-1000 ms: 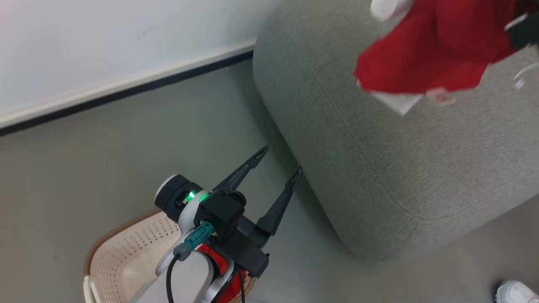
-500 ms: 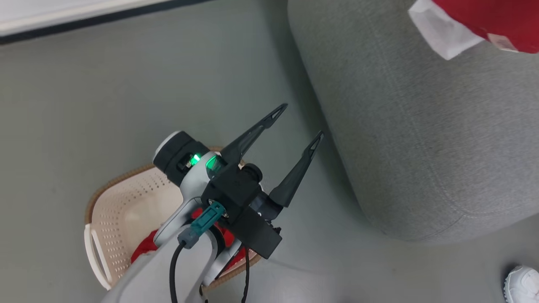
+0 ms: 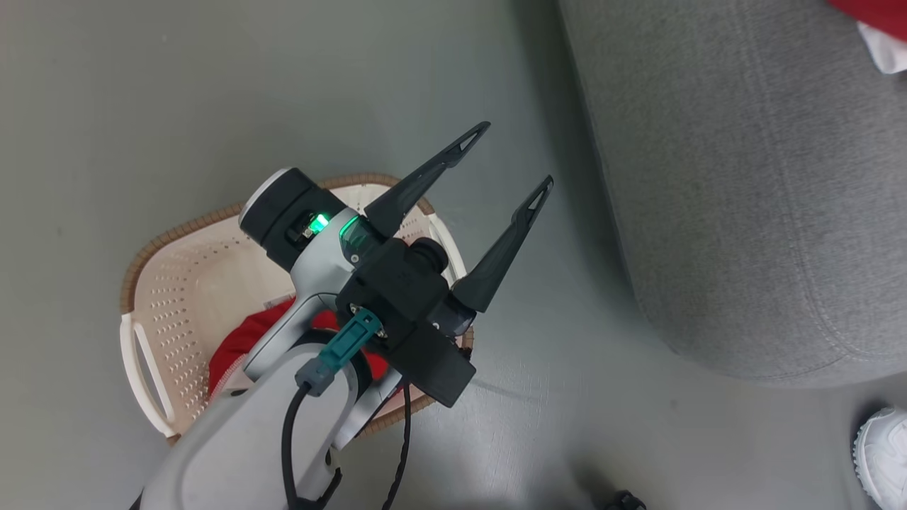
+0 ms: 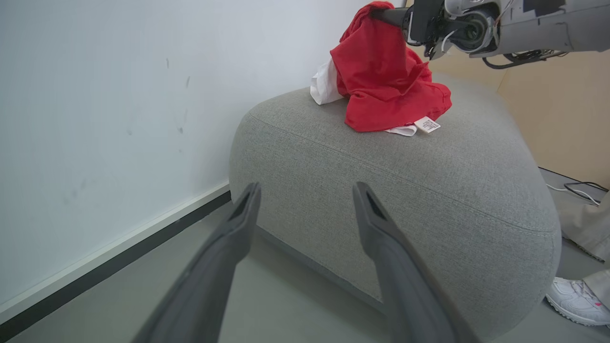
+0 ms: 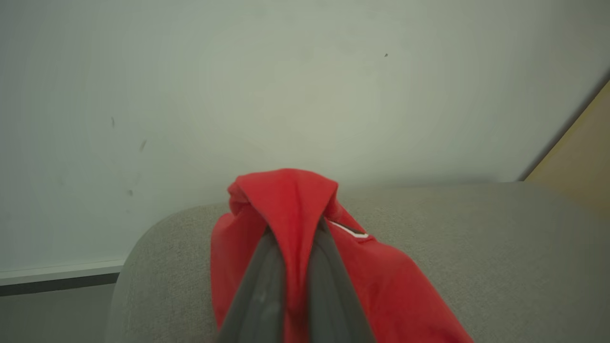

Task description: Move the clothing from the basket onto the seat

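Head view looks down on the grey seat (image 3: 744, 177), the biggest thing present, which takes up the right side above the grey floor (image 3: 142, 106). The left wrist view shows its rounded bulk (image 4: 405, 190) against a white wall (image 4: 95, 119).

The cream basket (image 3: 191, 283) stands on the floor near the seat but apart from it, partly hidden by the left arm.

One red garment (image 4: 386, 81) hangs bunched over the seat's top, and its lower folds appear to rest on the fabric. A second red garment (image 3: 237, 343) lies inside the basket.

The left gripper (image 3: 517, 154) hovers over the basket's far rim with its fingers spread wide and nothing between them. They point toward the seat (image 4: 306, 186). The right gripper (image 5: 294, 247) has its fingers pinched together on the red garment (image 5: 286, 200), above the seat (image 5: 476, 238).

A person's white shoe (image 3: 882, 453) stands on the floor by the seat's near corner.

A small white label (image 4: 427, 125) lies at the held garment's lower edge.
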Robot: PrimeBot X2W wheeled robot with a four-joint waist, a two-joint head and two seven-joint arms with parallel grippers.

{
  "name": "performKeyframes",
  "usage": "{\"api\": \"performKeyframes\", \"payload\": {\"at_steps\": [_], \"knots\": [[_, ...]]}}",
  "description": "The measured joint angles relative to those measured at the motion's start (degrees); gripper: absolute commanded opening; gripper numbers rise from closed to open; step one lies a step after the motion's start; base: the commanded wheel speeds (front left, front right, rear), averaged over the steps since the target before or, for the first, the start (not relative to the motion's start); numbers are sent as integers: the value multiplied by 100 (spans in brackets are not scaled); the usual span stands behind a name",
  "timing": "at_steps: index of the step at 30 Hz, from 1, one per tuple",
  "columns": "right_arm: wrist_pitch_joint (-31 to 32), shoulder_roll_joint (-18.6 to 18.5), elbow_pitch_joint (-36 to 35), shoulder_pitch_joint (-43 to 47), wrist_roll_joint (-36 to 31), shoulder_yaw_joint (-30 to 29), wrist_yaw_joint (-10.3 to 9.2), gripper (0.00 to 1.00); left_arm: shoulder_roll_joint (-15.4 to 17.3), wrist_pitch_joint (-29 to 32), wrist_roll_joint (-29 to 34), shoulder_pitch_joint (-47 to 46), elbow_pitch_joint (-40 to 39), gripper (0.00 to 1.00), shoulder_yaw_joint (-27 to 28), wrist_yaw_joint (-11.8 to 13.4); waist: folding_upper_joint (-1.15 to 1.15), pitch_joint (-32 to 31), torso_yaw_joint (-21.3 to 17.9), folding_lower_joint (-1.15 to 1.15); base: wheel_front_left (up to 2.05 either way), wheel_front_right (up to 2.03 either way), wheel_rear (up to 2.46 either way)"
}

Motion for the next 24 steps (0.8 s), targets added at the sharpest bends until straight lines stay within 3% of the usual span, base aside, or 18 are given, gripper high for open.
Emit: {"api": "performKeyframes", "payload": {"at_steps": [10, 11, 13, 15, 24], "knots": [[-48, 528, 508, 211, -8, 221, 102, 0, 19, 10, 48, -44, 127, 100, -65, -49, 0, 190, -11, -1, 0, 0, 0], [-51, 543, 545, 211, -12, 232, 102, 4, 18, 9, 47, -44, 140, 100, -77, -49, 0, 173, -23, -1, 0, 0, 0], [-52, 548, 619, 216, -14, 247, 113, 48, 18, 2, 47, -44, 188, 100, -94, -53, 0, 131, -48, -2, 0, 0, 0], [-53, 566, 657, 239, -63, 289, 163, 100, 16, -24, 47, -42, 259, 100, -121, -98, 0, 78, -74, -2, 0, 0, 0], [-78, 700, 719, 641, -216, 420, 341, 100, -47, -246, -75, -7, 587, 100, -167, -99, -1, -292, -189, -2, 0, 0, 0]]}}
